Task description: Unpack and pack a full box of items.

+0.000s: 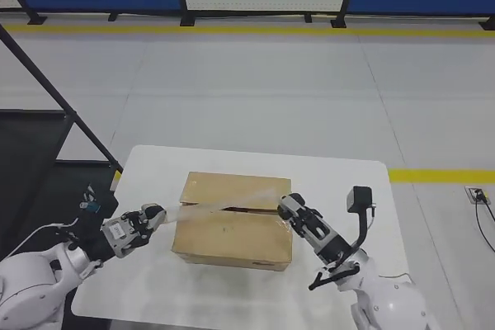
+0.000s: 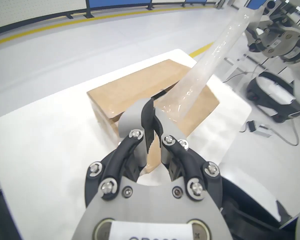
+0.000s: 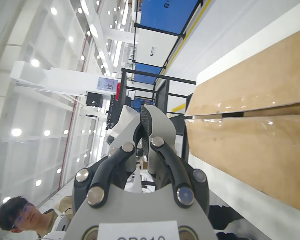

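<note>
Left gripper (image 2: 150,109): pinched clear tape strip (image 2: 216,48), long axis ran frame-right over cardboard box (image 1: 231,239) toward right gripper (image 1: 290,205), fingers pressed together at box's left end.

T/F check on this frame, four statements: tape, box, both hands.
1. The left hand pinches a clear tape strip. True.
2. The box has its flaps folded wide open. False: they lie flat, with a narrow gap at the seam.
3. The box sits on a white table. True.
4. The right hand is spread wide open. False: its fingers are together, beside the box's end.
</note>
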Available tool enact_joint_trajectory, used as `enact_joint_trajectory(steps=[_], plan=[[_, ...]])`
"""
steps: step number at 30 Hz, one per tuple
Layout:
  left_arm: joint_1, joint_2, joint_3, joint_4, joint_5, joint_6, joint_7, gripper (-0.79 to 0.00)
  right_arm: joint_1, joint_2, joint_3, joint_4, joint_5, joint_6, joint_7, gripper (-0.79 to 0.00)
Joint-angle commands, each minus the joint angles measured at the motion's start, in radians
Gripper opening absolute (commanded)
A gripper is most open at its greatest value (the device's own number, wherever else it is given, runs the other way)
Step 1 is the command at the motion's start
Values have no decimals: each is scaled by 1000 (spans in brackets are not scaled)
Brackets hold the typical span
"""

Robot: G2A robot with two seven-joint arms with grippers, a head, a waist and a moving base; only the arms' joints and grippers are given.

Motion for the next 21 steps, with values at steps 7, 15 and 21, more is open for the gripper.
enact_joint_trajectory(steps=[7, 15, 21], plan=[[-133, 29, 47, 138, 124, -123, -85, -785, 2, 1, -38, 83, -115, 29, -37, -785], [-229, 38, 147, 236, 263, -122, -31, -785, 34, -8, -90, 170, -203, 28, -131, -785], [-289, 38, 230, 309, 348, -114, 34, -785, 60, -16, -119, 213, -239, 60, -161, -785]])
